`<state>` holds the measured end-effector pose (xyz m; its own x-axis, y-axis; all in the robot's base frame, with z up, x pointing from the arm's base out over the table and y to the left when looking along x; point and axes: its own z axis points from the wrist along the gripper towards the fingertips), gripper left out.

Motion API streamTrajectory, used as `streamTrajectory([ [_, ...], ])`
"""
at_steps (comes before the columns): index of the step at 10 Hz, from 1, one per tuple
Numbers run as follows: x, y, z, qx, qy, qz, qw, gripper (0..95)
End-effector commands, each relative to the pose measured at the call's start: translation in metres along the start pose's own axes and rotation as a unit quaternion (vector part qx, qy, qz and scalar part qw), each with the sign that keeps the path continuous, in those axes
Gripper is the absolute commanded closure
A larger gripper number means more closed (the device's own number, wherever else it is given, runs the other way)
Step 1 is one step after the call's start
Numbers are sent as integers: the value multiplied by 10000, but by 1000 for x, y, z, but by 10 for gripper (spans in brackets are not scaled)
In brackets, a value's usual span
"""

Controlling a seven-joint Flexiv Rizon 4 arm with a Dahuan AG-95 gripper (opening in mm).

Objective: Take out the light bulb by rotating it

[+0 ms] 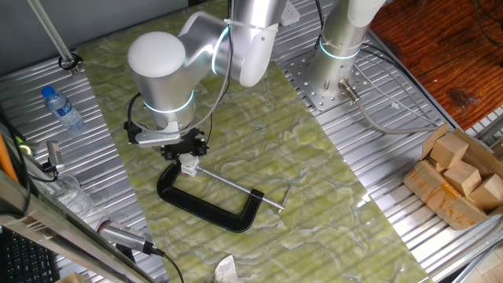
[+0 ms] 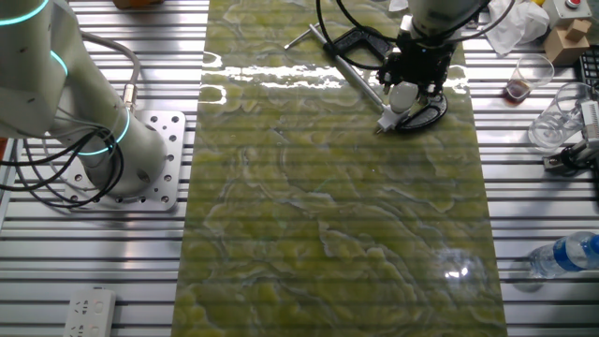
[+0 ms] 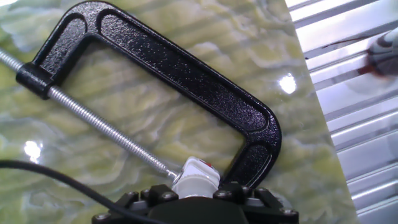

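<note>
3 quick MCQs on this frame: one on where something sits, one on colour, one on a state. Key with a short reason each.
1. Where is the small frosted white light bulb?
A. On the bare metal slats
B. Under the gripper, at the jaw end of the black C-clamp
C. Next to the plastic water bottle

2. What colour is the mat under the C-clamp?
A. Green marbled
B. Plain blue
C. Red

3. How does the C-clamp lie?
A. Standing upright
B. Hanging from the gripper
C. Flat on the mat

Key: 1 B, the gripper sits right over the bulb at the black C-clamp. 2 A, the green marbled mat is clear in both fixed views. 3 C, the frame and its threaded screw rest flat.
</note>
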<state>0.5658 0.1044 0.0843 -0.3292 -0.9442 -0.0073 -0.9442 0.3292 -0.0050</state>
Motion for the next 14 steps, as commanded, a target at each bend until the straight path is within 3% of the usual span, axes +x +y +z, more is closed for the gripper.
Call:
streamTrajectory([
  [1, 0, 0, 0, -17, 6, 923, 9957, 190],
  [3, 0, 0, 0, -45, 9, 2220, 9750, 190],
  [4, 0, 0, 0, -31, 5, 2843, 9587, 190],
  [7, 0, 0, 0, -76, -55, 4079, 9130, 190],
  [9, 0, 0, 0, -93, -65, 4548, 8905, 190],
  [10, 0, 0, 0, -95, -65, 4644, 8856, 380],
  [12, 0, 0, 0, -118, -76, 5030, 8642, 380],
  [14, 0, 0, 0, -136, -87, 5152, 8569, 380],
])
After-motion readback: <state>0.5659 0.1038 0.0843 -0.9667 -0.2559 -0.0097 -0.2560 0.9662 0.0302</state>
